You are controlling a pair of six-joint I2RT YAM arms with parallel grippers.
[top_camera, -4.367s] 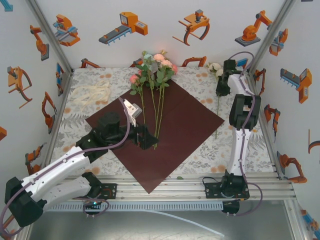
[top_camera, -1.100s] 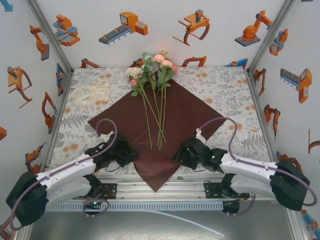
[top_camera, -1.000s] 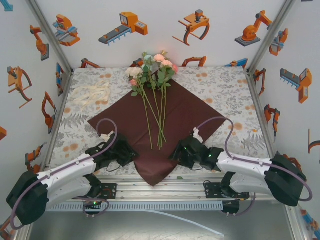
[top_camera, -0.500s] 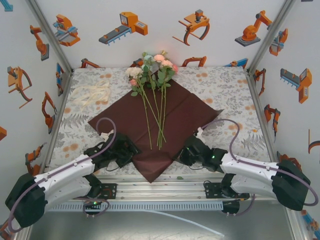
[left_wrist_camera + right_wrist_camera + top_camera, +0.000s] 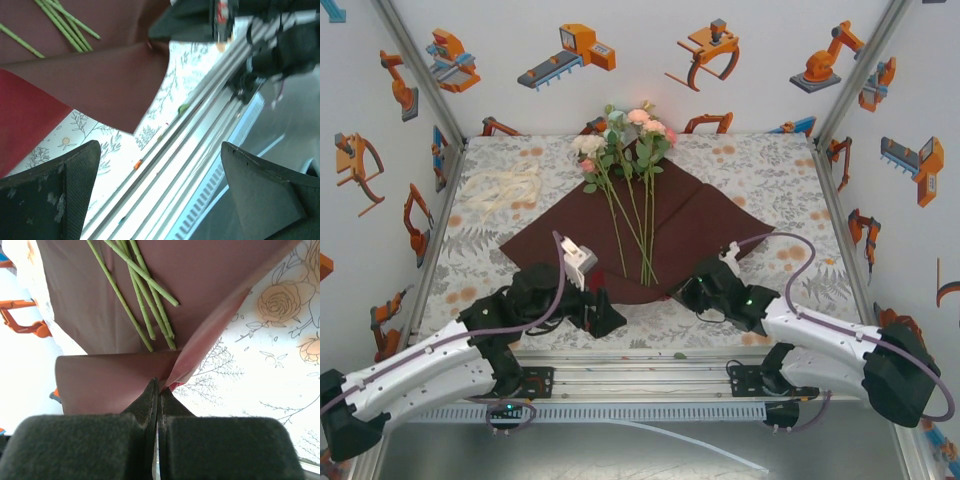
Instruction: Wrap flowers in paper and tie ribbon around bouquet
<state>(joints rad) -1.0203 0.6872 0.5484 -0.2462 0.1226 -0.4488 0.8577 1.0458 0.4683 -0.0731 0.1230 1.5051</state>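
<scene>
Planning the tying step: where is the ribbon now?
In the top view the ribbon lies bunched on the tablecloth at the far left, apart from the paper and the flowers.

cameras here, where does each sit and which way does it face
Top external: above and behind the robot, looking down on the paper and flowers; left arm and right arm show.
Left wrist: low at the near table edge, looking along the rail; left gripper open.
Right wrist: low over the paper, facing the stems; right gripper shut on the paper.
Both wrist views share the folded paper and stems.
</scene>
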